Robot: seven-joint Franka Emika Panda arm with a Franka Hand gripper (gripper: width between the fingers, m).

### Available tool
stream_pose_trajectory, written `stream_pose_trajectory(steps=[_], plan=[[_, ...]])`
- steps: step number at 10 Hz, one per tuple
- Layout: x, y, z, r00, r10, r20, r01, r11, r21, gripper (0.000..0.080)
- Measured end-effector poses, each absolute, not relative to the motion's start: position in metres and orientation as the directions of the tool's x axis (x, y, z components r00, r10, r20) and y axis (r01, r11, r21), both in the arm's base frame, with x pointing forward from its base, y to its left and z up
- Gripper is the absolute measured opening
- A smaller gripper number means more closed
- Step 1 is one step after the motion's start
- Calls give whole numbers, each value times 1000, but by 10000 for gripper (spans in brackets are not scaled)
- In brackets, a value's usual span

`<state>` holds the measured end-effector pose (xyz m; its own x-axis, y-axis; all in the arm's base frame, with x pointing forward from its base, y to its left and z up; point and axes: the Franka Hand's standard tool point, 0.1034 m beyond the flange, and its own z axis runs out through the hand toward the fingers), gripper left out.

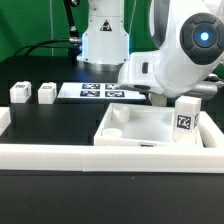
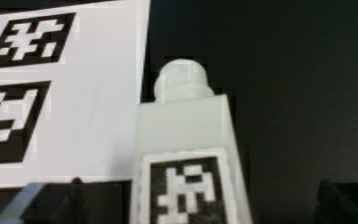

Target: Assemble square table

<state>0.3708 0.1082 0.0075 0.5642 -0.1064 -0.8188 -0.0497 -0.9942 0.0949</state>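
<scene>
Your white robot arm point(image 1: 180, 50) fills the exterior view's upper right, and its bulk covers the hand in that view. The long low border wall point(image 1: 45, 157) runs along the front of the black table point(image 1: 60, 125). Just behind the wall, on the exterior view's right, the square table top point(image 1: 150, 128) lies rim-up like a shallow tray, with its white floor bare in the middle. A tagged leg block point(image 1: 185, 120) stands upright at the tray's right near corner. It sits inside the rim. The marker board point(image 1: 100, 92) lies flat farther back, and its right end is hidden under the arm. Well to the exterior view's left, a first small leg block point(image 1: 18, 93) and a second small leg block point(image 1: 46, 93) stand side by side on the table, apart from the tray. In the wrist view, a long leg point(image 2: 185, 130) lies on the black surface just beside the marker board, its rounded tip pointing away. Whether it is the block seen in the tray cannot be told. The gripper point(image 2: 197, 206) is spread wide and grips nothing. Its blurred fingers point(image 2: 48, 203) are cut off at the picture's edge, either side of the leg's tagged end, with dark gaps between.
</scene>
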Motion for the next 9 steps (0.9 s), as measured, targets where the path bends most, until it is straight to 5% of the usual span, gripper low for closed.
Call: stream_pose_trajectory(steps=[3, 5, 9], plan=[[370, 107, 7, 562, -112, -820, -54, -994, 99, 637], [370, 106, 8, 560, -113, -821, -56, -994, 99, 286], [370, 105, 8, 560, -115, -821, -59, -993, 99, 286]])
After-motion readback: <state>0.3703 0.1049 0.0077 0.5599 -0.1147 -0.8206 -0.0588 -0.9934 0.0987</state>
